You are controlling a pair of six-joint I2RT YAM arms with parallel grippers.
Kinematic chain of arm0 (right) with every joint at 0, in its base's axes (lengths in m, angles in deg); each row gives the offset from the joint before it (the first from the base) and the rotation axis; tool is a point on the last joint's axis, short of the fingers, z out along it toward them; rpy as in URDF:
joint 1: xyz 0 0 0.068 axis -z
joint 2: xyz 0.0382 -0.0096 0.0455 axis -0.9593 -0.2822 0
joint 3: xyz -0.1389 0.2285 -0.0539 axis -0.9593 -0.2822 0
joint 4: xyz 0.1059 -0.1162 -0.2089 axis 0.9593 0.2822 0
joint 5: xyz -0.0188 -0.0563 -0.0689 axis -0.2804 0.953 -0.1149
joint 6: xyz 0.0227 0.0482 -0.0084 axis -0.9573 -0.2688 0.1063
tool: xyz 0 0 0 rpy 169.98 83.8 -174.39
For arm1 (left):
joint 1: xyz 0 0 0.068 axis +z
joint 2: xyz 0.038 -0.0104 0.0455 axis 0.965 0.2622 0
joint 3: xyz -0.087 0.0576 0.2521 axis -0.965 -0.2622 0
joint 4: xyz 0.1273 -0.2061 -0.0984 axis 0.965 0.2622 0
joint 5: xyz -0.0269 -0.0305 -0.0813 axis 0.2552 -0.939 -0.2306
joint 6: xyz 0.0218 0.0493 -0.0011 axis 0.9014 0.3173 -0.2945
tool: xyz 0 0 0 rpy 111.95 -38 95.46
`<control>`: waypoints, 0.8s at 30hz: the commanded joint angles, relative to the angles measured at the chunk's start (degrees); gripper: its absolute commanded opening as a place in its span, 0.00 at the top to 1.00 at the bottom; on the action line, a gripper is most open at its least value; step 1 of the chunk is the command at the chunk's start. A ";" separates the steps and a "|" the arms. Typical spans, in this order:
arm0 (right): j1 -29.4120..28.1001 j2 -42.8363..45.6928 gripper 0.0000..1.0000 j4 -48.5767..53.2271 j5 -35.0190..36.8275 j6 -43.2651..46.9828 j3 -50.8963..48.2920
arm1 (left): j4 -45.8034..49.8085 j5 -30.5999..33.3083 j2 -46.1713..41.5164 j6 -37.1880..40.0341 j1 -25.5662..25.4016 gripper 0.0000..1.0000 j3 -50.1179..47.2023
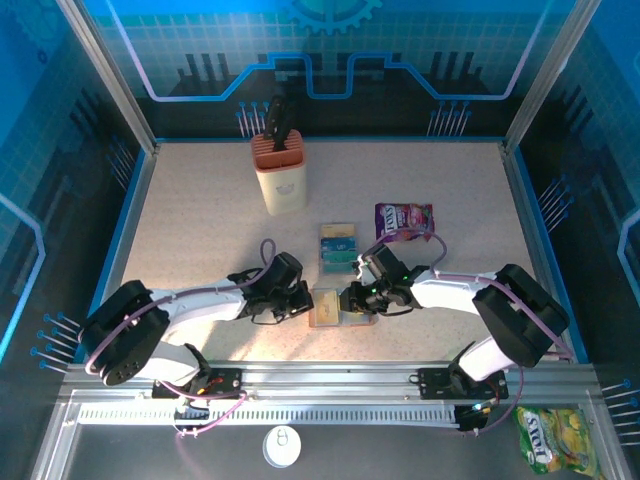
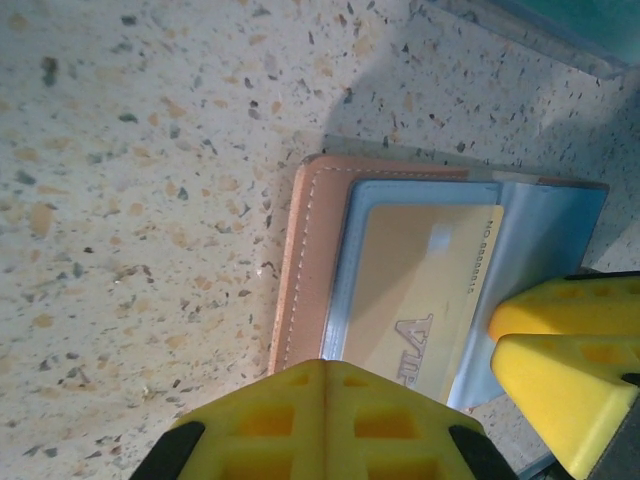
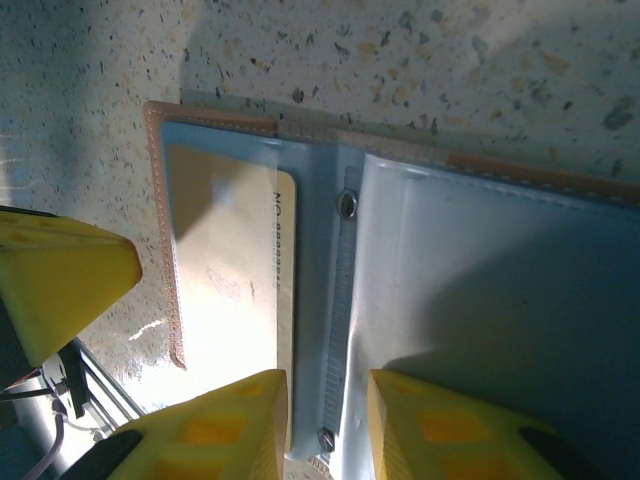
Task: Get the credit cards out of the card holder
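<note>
Much is covered in the top view. The two arms meet low in the centre of the frame and hide part of the small brown leather card holder [image 1: 325, 308], which lies open on the speckled beige tabletop [image 1: 200, 230]. Its tan left part shows, between the left end effector [image 1: 303, 298] and the right end effector [image 1: 352, 298]. Just above them in the frame lies a small stack of teal rectangular plastic cards [image 1: 338, 248], outside the holder, with a purple snack packet [image 1: 403, 220] to its upper right. In the left wrist view a tan plastic card [image 2: 420, 290] sits in the holder's grey-blue pocket. Its lower edge is cut off behind the left end effector [image 2: 325, 370], whose yellow fingers are pressed together along a seam. Whether anything thin is pinched there cannot be made out. The print on the card is only partly readable. In the right wrist view the right end effector [image 3: 328, 380] has its fingers a little apart, one on either side of the holder's riveted centre strip. They clamp nothing visible, and their contact with the holder is hard to judge. The tan card [image 3: 225, 260] lies up and left of them.
</note>
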 commanded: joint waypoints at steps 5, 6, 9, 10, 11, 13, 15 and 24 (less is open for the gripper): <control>-0.30 2.34 0.73 1.47 -0.85 0.16 2.27 | -3.91 -2.62 1.66 -0.01 0.34 0.98 0.20; -0.33 2.21 0.73 1.43 -1.08 0.02 2.54 | -4.39 -2.94 1.96 -0.21 0.34 0.98 0.10; -0.28 1.52 0.72 0.27 -2.27 -0.50 3.02 | -5.41 -3.78 2.40 -0.61 0.23 0.99 -0.14; -0.31 1.23 0.72 -0.44 -2.86 -0.72 3.11 | -5.56 -3.79 2.44 -0.68 0.24 0.99 -0.28; -0.36 0.96 0.72 -1.32 -3.41 -0.94 3.07 | -5.57 -3.72 2.26 -0.72 0.26 1.00 -0.37; -0.41 0.14 0.72 -2.87 -4.56 -1.44 3.03 | -5.07 -3.40 2.16 -0.72 0.25 0.99 -0.47; -0.55 -0.74 0.72 -3.72 -5.23 -1.70 3.21 | -4.54 -3.09 2.30 -0.66 0.23 1.00 -0.60; -1.03 -3.51 0.72 -5.89 -6.36 -2.50 3.71 | -2.55 -2.08 3.10 -0.55 0.24 1.00 -1.52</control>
